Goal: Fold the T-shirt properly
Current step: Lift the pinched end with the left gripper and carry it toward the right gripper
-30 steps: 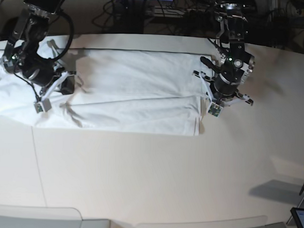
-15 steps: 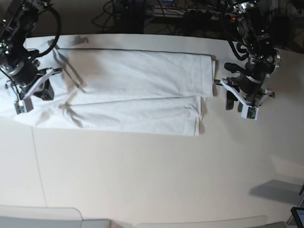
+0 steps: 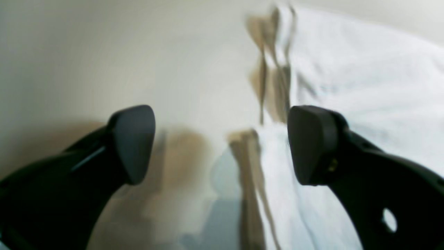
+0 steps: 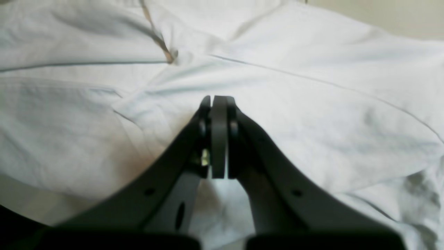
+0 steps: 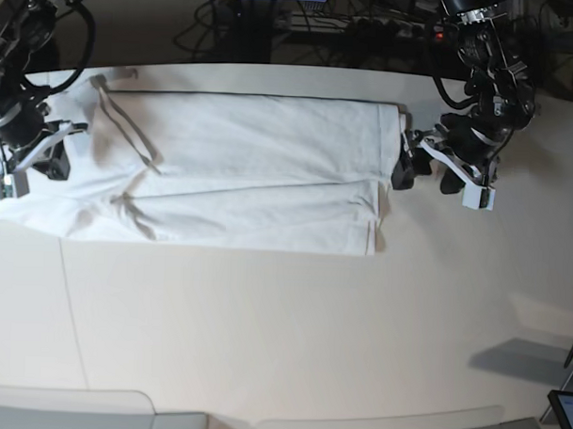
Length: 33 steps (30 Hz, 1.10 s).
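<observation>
Nearest us the bench (image 5: 282, 346) lies bare. Beyond it the T-shirt (image 5: 250, 176) lies spread lengthwise as a long band, its side folds laid in. At its right end our left tool (image 5: 427, 170) hangs with fingers wide apart, holding nothing. At the far left our right tool (image 5: 32, 168) sits pressed together over wrinkled cloth, apparently pinching none. We judge the crosswise fold comes next: each tool needs a firm hold on an end.

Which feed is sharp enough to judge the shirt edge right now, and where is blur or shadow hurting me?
Left wrist: motion-smeared, T-shirt edge streaky. Right wrist: sharp creases, shut right tool near. Base: clear, dark shadows beside the open left tool.
</observation>
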Each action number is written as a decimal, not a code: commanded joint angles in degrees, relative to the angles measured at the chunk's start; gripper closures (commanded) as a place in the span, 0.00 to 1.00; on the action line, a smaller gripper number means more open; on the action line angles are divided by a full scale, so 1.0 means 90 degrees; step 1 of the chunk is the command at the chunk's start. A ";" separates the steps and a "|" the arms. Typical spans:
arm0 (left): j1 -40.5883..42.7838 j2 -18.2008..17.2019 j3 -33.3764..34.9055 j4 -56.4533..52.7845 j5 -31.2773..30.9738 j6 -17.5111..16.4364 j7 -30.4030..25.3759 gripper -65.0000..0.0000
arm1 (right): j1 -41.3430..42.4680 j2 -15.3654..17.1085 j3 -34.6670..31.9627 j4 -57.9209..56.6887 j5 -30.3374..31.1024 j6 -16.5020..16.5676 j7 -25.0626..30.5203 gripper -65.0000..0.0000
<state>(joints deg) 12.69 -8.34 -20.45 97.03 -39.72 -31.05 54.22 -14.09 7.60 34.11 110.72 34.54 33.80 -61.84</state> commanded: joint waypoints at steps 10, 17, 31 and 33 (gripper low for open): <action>-0.0428 -0.0270 0.0558 -0.1106 -0.0827 -0.0140 -0.0129 0.10 | -0.0130 0.0099 -0.0122 0.0079 0.0064 0.0000 0.0439 0.99; -0.0545 -0.0202 0.1613 -0.1106 -0.0807 -0.0140 -0.0129 0.11 | -0.0130 0.0099 -0.0288 0.0079 0.0064 0.0000 0.0439 0.99; -0.0448 -0.0192 0.1740 -0.1155 -0.0778 -0.0101 -0.0129 1.00 | -0.0130 0.0099 -0.0298 0.0069 0.0064 0.0000 0.0449 0.99; -0.0448 -0.0192 0.1710 -0.1126 -0.0778 -0.0101 -0.0129 1.00 | -0.0130 0.0099 -0.0298 0.0069 0.0064 0.0000 0.0449 0.99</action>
<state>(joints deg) 8.78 -9.82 -4.89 86.26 -47.44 -32.38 51.90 -15.57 7.70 31.35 110.45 34.17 33.78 -59.35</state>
